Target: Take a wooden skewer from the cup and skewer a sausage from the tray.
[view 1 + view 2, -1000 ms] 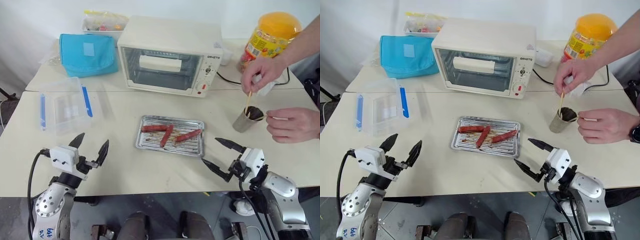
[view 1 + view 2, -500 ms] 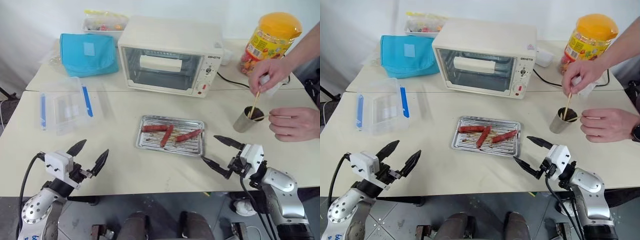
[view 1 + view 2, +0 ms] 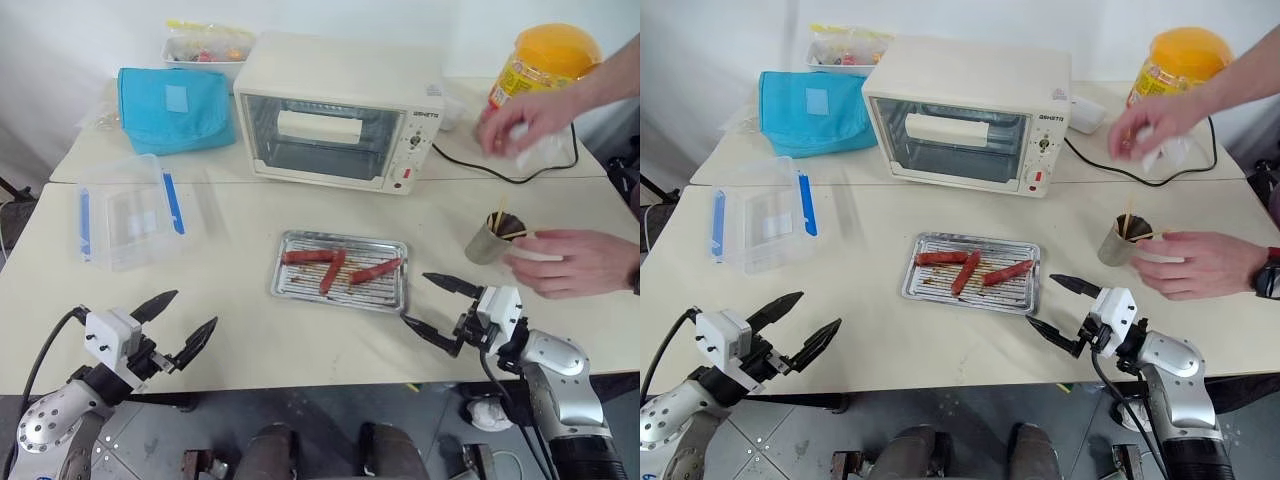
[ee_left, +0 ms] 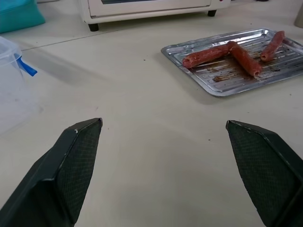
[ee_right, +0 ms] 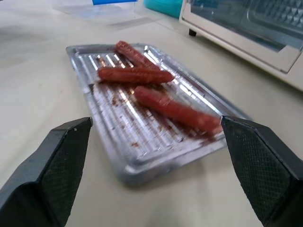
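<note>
Table (image 3: 300,350) carried all items. Toaster oven (image 3: 340,110) stood at the far middle, a blue pouch (image 3: 175,108) to its left, and a clear plastic box with blue clips (image 3: 130,212) lay nearer on the left. An orange-lidded candy jar (image 3: 540,60) stood at the far right.

Tray (image 3: 341,271) lay at table centre, in front of the oven, ridged bottom stained brown. Three sausages (image 3: 330,270) lay in it: one along the far left, one slanted in the middle touching it, one toward the right.

A person's two hands were at the right: one hand (image 3: 520,118) raised near the jar, blurred; the other hand (image 3: 565,262) rested on the table just beside the cup.

Left gripper (image 3: 182,322) hovered at the near left table edge, fingers spread wide, holding nothing. Right gripper (image 3: 436,305) hovered just right of the tray's near corner, fingers likewise spread, empty.

Cup (image 3: 487,240) stood upright, right of the tray, between tray and the resting hand. Wooden skewers (image 3: 499,218) stood in it, tips above the rim.
</note>
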Controlling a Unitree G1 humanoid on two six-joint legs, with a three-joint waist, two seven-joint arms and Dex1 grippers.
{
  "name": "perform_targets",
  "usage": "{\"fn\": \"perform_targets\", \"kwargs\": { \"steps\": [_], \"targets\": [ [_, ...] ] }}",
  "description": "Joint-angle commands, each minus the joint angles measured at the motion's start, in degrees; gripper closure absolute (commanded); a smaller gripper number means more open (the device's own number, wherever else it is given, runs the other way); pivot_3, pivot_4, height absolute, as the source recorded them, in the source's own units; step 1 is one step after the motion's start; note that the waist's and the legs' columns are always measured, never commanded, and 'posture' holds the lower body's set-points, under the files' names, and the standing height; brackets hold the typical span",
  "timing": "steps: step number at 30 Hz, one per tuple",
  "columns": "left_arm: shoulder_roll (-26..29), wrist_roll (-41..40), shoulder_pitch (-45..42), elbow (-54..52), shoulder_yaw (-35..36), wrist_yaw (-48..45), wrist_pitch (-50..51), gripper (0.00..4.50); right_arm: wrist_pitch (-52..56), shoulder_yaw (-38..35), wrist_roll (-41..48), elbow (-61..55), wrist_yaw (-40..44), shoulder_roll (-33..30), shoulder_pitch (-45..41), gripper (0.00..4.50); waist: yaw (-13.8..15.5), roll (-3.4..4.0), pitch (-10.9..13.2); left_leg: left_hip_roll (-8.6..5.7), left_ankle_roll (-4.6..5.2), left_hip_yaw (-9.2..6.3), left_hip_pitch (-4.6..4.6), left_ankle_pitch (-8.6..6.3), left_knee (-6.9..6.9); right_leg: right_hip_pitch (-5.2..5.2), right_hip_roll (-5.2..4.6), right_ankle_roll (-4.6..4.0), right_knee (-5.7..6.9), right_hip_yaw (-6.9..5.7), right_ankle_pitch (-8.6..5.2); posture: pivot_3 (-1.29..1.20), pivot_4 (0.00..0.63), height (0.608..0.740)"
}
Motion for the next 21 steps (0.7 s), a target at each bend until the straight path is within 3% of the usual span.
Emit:
{"fn": "perform_targets", "kwargs": {
  "steps": [1,11,21],
  "targets": [
    [0.5,0.2,1.2,-2.5,1.4,-0.5,-1.3,0.07,-0.5,-0.1,1.0,-0.9,0.7,-0.3,-0.1,0.00,0.0,0.00,0.0,0.00,0.00,0.00,0.00,0.00,0.00,0.00,0.00,0.00,0.00,0.00,0.00,0.00,0.150,0.740],
    [-1.2,-0.8,-0.5,-1.7,0.9,0.6,-0.8,0.07,0.1,0.6,0.2,-3.1,-1.3,0.6,-0.6,0.00,0.1,0.00,0.0,0.00,0.00,0.00,-0.01,0.00,0.00,0.00,0.00,0.00,0.00,0.00,0.00,0.00,0.150,0.740],
    [0.8,-0.3,0.7,-2.1,0.5,-1.9,1.5,0.07,-1.7,2.3,-0.3,1.0,-0.3,1.8,-4.2,0.00,-0.4,0.00,0.0,0.00,0.00,0.00,-0.01,0.00,-0.05,-0.02,0.01,0.00,0.00,-0.02,0.00,0.00,0.150,0.740]
  ]
}}
